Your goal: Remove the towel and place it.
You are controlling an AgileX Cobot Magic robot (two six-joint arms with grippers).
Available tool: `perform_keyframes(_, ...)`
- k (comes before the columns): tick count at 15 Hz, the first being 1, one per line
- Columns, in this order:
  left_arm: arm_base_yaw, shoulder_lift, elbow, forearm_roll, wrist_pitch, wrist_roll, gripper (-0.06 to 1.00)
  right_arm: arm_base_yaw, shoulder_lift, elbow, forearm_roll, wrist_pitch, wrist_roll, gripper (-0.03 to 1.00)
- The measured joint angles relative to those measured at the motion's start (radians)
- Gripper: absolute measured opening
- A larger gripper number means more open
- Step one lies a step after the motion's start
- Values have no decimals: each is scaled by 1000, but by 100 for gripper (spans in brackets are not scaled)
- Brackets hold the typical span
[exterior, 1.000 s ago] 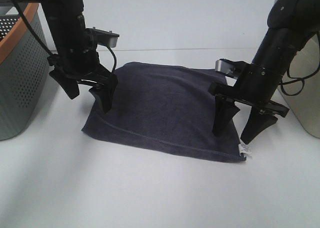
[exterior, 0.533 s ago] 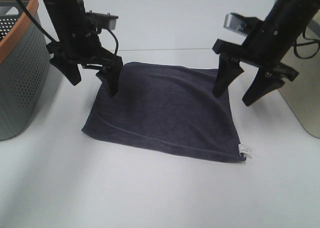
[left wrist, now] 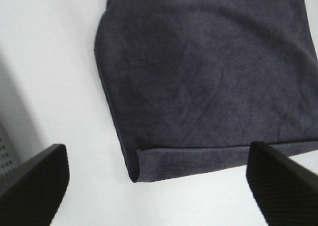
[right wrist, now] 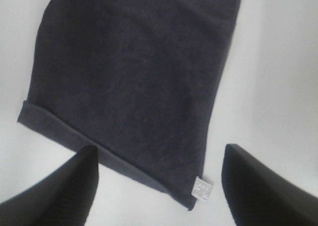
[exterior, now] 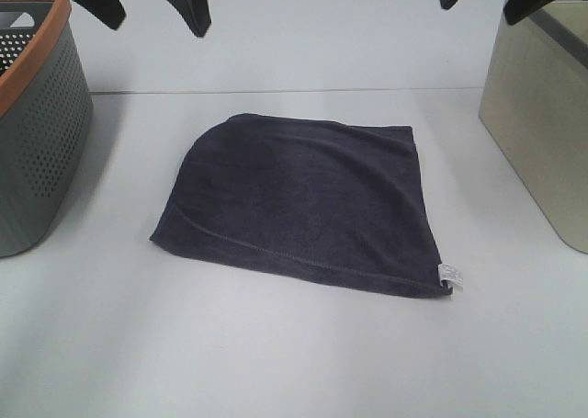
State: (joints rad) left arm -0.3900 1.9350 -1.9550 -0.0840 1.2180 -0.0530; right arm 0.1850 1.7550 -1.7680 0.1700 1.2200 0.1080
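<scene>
The dark navy-grey towel point(exterior: 303, 202) lies flat on the white table, folded over, its small white label point(exterior: 449, 276) at the near right corner. My left gripper point(exterior: 156, 28) hangs open high above the towel's far left side, with only its fingers point(exterior: 188, 5) showing at the top edge. Open too, my right gripper point(exterior: 478, 12) hangs high above the far right side. The left wrist view looks down on the towel point(left wrist: 203, 77) between the spread fingertips point(left wrist: 32, 186). The right wrist view shows the towel point(right wrist: 134, 82) and label point(right wrist: 202, 188). Neither gripper touches anything.
A grey perforated basket with an orange rim point(exterior: 37, 133) stands at the left edge of the table. A beige container point(exterior: 542, 115) stands at the right edge. White tabletop point(exterior: 276, 354) runs in front of the towel.
Both grippers have risen from beside the towel's side edges to the top of the exterior view. The towel lies where it was.
</scene>
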Motion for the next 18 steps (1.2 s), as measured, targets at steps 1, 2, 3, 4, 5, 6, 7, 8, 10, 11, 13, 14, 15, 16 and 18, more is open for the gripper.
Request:
perform_keyframes(1, 19, -28, -1, 14, 0, -9, 91, -4, -15, -13, -35, 0, 18, 70)
perform_keyframes(2, 48, -58, -1, 21, 1, -13, 91, -20, -35, -14, -42, 1, 23, 70)
perform_keyframes(3, 79, -87, -1, 30, 1, -14, 91, -53, -54, -14, -44, 2, 32, 70)
perform_keyframes(4, 120, -109, -1, 41, 1, -16, 91, -97, -69, -14, -47, 2, 37, 70)
perform_keyframes(5, 164, -126, -1, 49, 1, -19, 91, -153, -82, -14, -61, 2, 38, 70)
perform_keyframes(6, 212, -142, 5, 64, 1, -21, 91, -204, -95, -14, -83, 2, 38, 70)
perform_keyframes(7, 265, -165, 30, 77, 1, -22, 91, -252, -115, -9, -109, 0, 38, 70)
perform_keyframes(8, 336, -200, 74, 84, 1, -22, 91, -303, -158, 24, -151, 0, 38, 70)
perform_keyframes(10, 386, -261, 128, 91, 2, -17, 91, -312, -254, 139, -157, 0, 33, 70)
perform_keyframes(11, 386, -261, 128, 91, 2, -17, 91, -312, -254, 139, -157, 0, 33, 70)
perform_keyframes(13, 388, -383, 222, 78, 2, 2, 91, -312, -403, 316, -131, 1, 17, 70)
perform_keyframes(14, 388, -442, 277, 76, 2, 8, 91, -312, -511, 425, -129, 2, 14, 70)
perform_keyframes(15, 388, -537, 371, 84, 2, 10, 91, -312, -585, 496, -128, 2, 14, 70)
perform_keyframes(16, 388, -601, 439, 103, 2, 10, 91, -312, -647, 568, -126, 2, 14, 70)
perform_keyframes(18, 388, -739, 595, 163, 2, 10, 91, -312, -775, 680, -125, 3, 14, 70)
